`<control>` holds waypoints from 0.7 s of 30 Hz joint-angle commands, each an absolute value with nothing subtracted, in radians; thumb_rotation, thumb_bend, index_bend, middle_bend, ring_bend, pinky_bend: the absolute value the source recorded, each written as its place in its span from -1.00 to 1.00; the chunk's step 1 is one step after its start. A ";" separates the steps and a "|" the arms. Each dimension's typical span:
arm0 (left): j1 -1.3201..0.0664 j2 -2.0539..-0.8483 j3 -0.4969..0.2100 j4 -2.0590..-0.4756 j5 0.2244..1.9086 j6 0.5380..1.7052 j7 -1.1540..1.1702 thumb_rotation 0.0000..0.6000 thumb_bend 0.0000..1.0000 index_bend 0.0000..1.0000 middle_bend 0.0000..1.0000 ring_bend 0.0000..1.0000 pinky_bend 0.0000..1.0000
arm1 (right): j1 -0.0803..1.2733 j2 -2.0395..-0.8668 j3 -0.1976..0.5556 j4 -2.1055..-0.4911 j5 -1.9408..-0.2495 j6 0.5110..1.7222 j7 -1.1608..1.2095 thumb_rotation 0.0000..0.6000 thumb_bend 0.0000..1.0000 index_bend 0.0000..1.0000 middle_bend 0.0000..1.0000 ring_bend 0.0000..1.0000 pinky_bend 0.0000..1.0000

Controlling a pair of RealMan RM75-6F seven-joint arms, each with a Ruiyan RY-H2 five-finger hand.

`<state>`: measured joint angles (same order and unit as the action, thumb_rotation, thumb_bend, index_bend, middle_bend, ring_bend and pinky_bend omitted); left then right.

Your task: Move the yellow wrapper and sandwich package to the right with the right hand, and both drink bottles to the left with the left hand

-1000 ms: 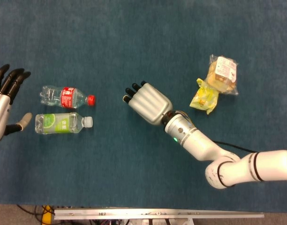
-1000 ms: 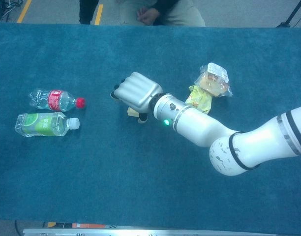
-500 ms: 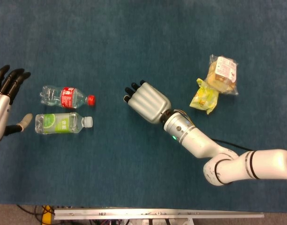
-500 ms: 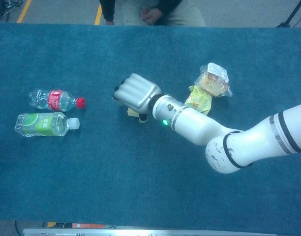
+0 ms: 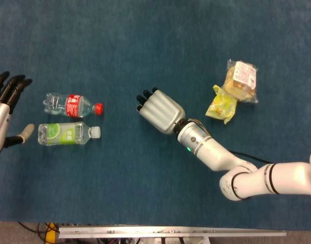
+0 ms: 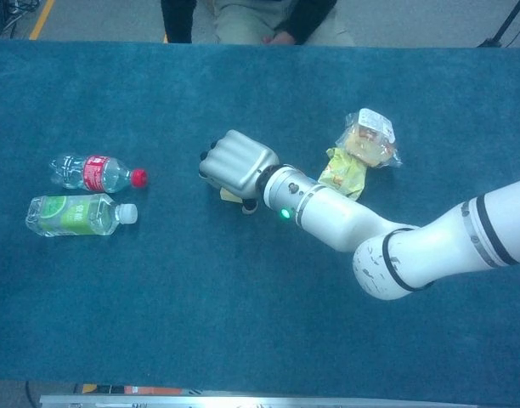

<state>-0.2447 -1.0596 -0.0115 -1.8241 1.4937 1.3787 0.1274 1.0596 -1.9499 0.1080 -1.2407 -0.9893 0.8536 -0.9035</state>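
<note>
The right hand [image 5: 159, 110] is seen over the middle of the blue counter [image 5: 145, 40] with its fingers [image 5: 144, 96] curled in and nothing held. The left hand [image 5: 4, 114] is seen at the left edge, fingers spread and empty, just beside the red-label bottle [image 5: 71, 105] and the green-label bottle [image 5: 66, 133], which lie side by side. The yellow wrapper [image 5: 221, 105] and the sandwich package [image 5: 240, 80] are found touching, far on the right.

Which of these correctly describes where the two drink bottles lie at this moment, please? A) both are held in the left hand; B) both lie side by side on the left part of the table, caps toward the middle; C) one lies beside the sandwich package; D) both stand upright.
B: the red-label bottle and the green-label bottle lie flat side by side near the left hand, caps toward the table's middle.
</note>
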 commanded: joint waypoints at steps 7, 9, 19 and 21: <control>-0.237 -1.057 -0.018 -1.821 1.492 1.382 0.115 1.00 -0.54 -0.75 -0.75 -0.92 -0.63 | 1.060 -1.957 0.114 -1.231 -0.989 0.852 -0.900 1.00 -0.89 0.00 -0.41 -0.48 -0.14; -0.236 -1.056 -0.019 -1.821 1.493 1.381 0.115 1.00 -0.54 -0.75 -0.75 -0.92 -0.63 | 1.061 -1.959 0.117 -1.227 -0.987 0.851 -0.898 1.00 -0.88 0.02 -0.40 -0.48 -0.14; -0.228 -1.054 -0.024 -1.822 1.492 1.384 0.114 1.00 -0.54 -0.75 -0.75 -0.93 -0.63 | 1.063 -1.961 0.129 -1.221 -0.982 0.848 -0.887 1.00 -0.88 0.16 -0.35 -0.46 -0.14; -0.227 -1.053 -0.024 -1.823 1.491 1.383 0.115 1.00 -0.54 -0.75 -0.75 -0.92 -0.63 | 1.061 -1.957 0.128 -1.224 -0.983 0.848 -0.884 1.00 -0.88 0.18 -0.34 -0.45 -0.14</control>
<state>-0.2275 -1.0532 -0.0244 -1.8227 1.4909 1.3828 0.1144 1.0615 -1.9580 0.1283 -1.2231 -0.9830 0.8478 -0.8846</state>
